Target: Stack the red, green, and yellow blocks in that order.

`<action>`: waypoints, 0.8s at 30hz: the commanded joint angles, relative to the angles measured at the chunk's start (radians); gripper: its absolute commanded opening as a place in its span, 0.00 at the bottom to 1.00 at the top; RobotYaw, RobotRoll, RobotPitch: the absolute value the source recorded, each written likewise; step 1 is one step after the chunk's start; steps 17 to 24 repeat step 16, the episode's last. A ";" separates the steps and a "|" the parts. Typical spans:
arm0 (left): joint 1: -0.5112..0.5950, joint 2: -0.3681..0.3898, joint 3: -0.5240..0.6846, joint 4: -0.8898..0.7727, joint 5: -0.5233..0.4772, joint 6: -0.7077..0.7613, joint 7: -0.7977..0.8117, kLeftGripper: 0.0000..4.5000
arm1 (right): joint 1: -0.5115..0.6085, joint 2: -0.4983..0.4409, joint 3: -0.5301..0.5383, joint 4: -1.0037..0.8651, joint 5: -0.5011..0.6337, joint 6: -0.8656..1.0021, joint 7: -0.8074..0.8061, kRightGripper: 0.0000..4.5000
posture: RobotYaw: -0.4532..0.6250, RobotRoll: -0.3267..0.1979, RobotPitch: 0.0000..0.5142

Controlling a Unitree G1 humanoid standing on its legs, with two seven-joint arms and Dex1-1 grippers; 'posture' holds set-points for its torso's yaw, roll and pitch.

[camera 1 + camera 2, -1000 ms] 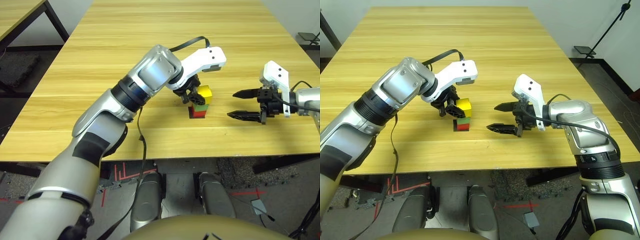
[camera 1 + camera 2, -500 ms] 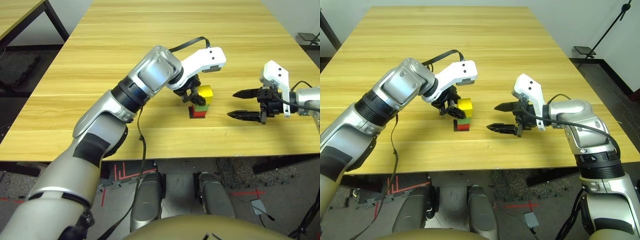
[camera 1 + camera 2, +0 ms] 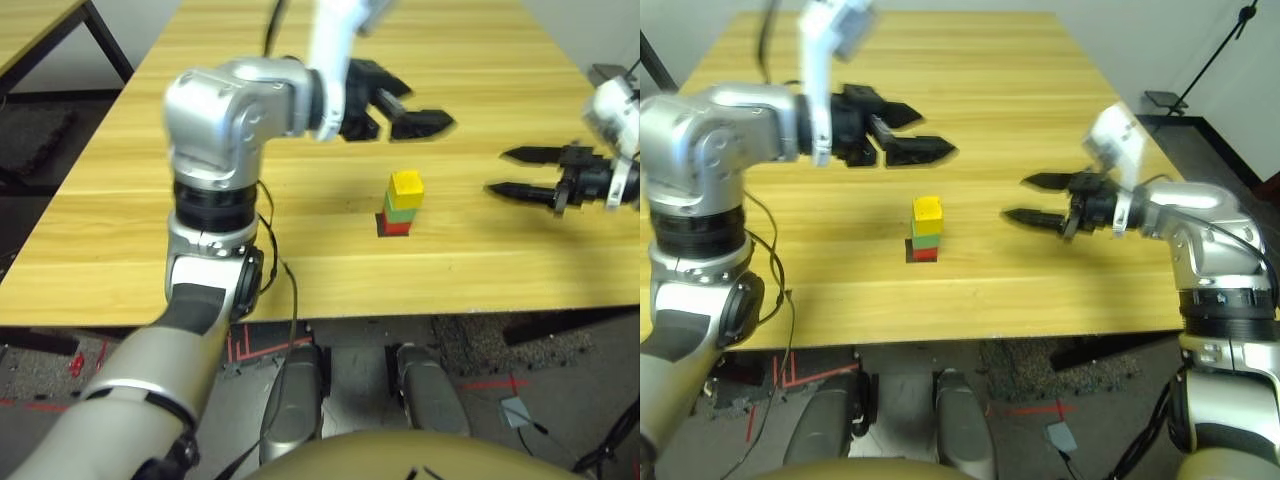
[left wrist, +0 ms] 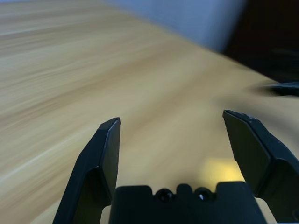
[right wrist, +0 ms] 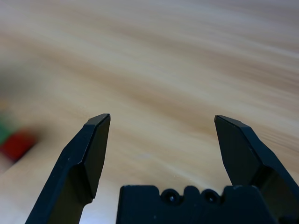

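Stack: red block (image 3: 394, 227) at the bottom, green block (image 3: 400, 209) on it, yellow block (image 3: 406, 184) on top, all three touching in one upright column
Stack place: on the surface (image 3: 300, 60), toward its near edge, about midway between the left and right edges
Stack axis: long axis vertical; yellow block turned slightly against the green one, so edges not quite flush
Under the stack: flat black square patch (image 3: 381, 226) showing at the left foot of the red block
Left pincer (image 3: 408, 110): fingers spread wide apart, holding nothing, raised above the surface, beyond the stack toward the far edge and a little left of it, tips pointing to the right
Right pincer (image 3: 507, 171): fingers apart, holding nothing, to the right of the stack and well clear of it, tips pointing left toward the column, higher than the yellow block
Left wrist view: both fingers (image 4: 100, 158) open over wood, yellow blur low down by the right finger
Right wrist view: both fingers (image 5: 84, 158) open over bare wood, red and green blur off to one side
Containers: none to tell of
Writing: no label or brand readable on blocks or arms
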 commanded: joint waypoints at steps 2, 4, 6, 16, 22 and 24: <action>0.189 0.031 0.046 0.024 0.046 -0.389 0.088 1.00 | -0.021 0.049 -0.048 0.258 -0.063 -0.270 -0.150 1.00 | 0.55 0.43 0.18; 0.248 -0.007 0.058 0.029 0.059 -0.502 0.163 1.00 | -0.061 0.057 -0.069 0.382 -0.071 -0.374 -0.206 1.00 | 0.53 0.42 0.20; 0.305 -0.041 0.080 0.034 0.076 -0.608 0.247 1.00 | -0.087 0.072 -0.085 0.473 -0.072 -0.451 -0.261 1.00 | 0.51 0.41 0.21; 0.454 -0.123 0.050 0.127 0.095 -0.846 0.435 1.00 | -0.097 0.053 -0.084 0.660 -0.100 -0.591 -0.291 1.00 | 0.49 0.40 0.23; 0.454 -0.123 0.050 0.127 0.095 -0.846 0.435 1.00 | -0.097 0.053 -0.084 0.660 -0.100 -0.591 -0.291 1.00 | 0.49 0.40 0.23; 0.454 -0.123 0.050 0.127 0.095 -0.846 0.435 1.00 | -0.097 0.053 -0.084 0.660 -0.100 -0.591 -0.291 1.00 | 0.49 0.40 0.23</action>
